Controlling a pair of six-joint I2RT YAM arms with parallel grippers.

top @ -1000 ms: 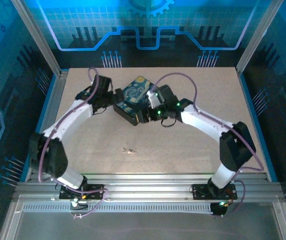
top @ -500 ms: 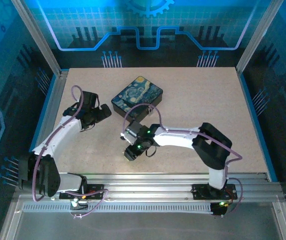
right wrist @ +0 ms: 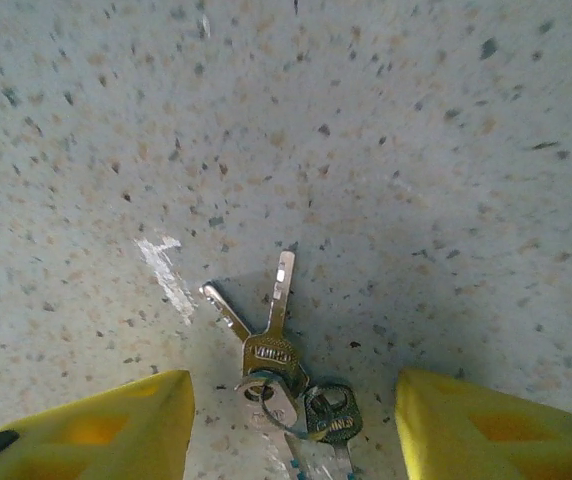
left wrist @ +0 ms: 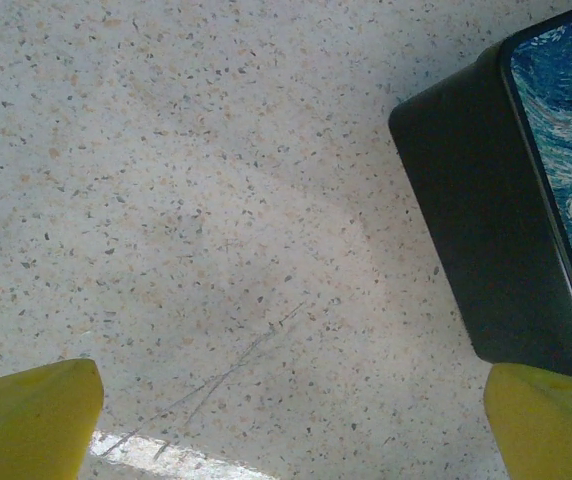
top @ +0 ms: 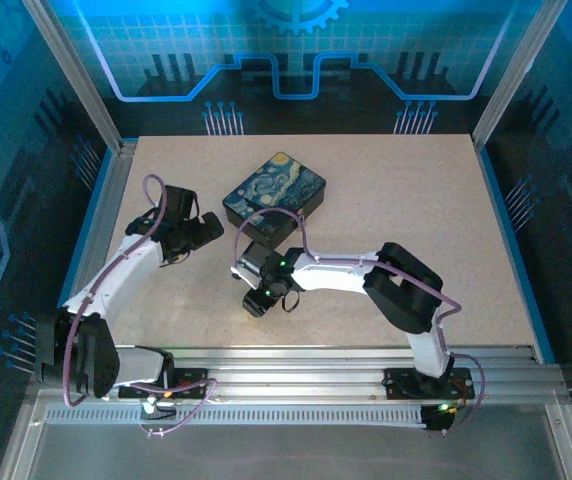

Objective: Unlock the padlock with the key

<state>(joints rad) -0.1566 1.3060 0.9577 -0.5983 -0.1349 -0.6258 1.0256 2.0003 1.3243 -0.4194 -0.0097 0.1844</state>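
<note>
The right hand [right wrist: 291,400] hangs low over the bench [top: 416,200], its yellow fingers [right wrist: 116,420] apart and clamped on nothing. In the right wrist view the key [right wrist: 279,300] lies flat on the bench between them, touching neither finger, its blade pointing away from the hand. It sits in a small bunch: a second blade [right wrist: 224,308] splays off to its left and a darker key head [right wrist: 328,412] lies just beside it to the right, all joined at a ring [right wrist: 256,388].

In the top view the right hand [top: 256,300] is in the near middle of the bench, with the arm stretched across from the right.

The left hand [top: 201,230] is further back on the left, its fingers [left wrist: 26,420] spread wide with bare bench between them. Just beside its right finger is a black box [left wrist: 476,230] with a swirly blue-and-yellow lid. In the top view the box [top: 274,190] stands beyond both hands, apart from each.
</note>
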